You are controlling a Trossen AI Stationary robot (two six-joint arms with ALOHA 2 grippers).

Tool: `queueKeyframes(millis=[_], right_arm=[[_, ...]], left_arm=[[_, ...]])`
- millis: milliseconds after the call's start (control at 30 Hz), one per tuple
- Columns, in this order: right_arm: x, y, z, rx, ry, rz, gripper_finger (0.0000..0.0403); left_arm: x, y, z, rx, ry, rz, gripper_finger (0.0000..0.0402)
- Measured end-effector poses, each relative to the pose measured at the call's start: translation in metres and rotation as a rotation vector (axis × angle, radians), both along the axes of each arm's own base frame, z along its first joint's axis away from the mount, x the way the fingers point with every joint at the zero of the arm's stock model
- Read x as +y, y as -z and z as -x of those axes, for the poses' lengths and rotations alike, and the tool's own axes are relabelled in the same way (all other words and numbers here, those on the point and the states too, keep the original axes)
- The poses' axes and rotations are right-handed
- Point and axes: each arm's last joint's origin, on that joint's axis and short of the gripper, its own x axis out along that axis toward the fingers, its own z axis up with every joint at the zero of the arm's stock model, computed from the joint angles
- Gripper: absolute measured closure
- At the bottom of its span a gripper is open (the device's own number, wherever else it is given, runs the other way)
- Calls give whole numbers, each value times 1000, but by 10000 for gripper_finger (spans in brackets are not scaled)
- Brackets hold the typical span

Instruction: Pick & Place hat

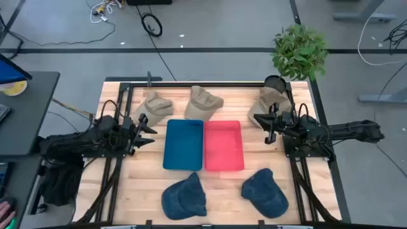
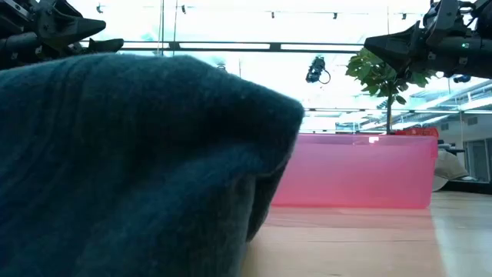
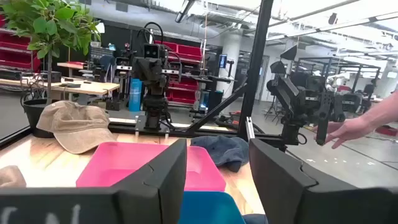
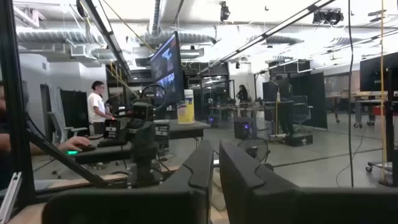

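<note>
Hats (image 1: 203,103) lie sorted around two trays, none gripped yet.
Left gripper (image 1: 147,124) fingers wide for grasping; right gripper (image 1: 268,123) fingers narrow, idle above desk (image 1: 222,191).

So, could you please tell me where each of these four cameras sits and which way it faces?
High view: overhead, looking straight down at the table; both arms show.
Low view: at tabletop height, behind a blue hat, facing the pink tray; grippers overhead.
Left wrist view: past the open left gripper across the table.
Right wrist view: past the shut right gripper into the room.
Shared: the pink tray appears in the high, low and left wrist views.
</note>
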Motion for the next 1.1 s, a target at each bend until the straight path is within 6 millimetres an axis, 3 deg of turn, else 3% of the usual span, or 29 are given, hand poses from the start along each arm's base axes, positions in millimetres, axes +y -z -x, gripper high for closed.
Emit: queueKeyframes(millis=[1100], right_arm=[[-1, -2, 1, -43, 12, -62, 371]], left_arm=[[0, 0, 0, 0, 0, 0, 225]])
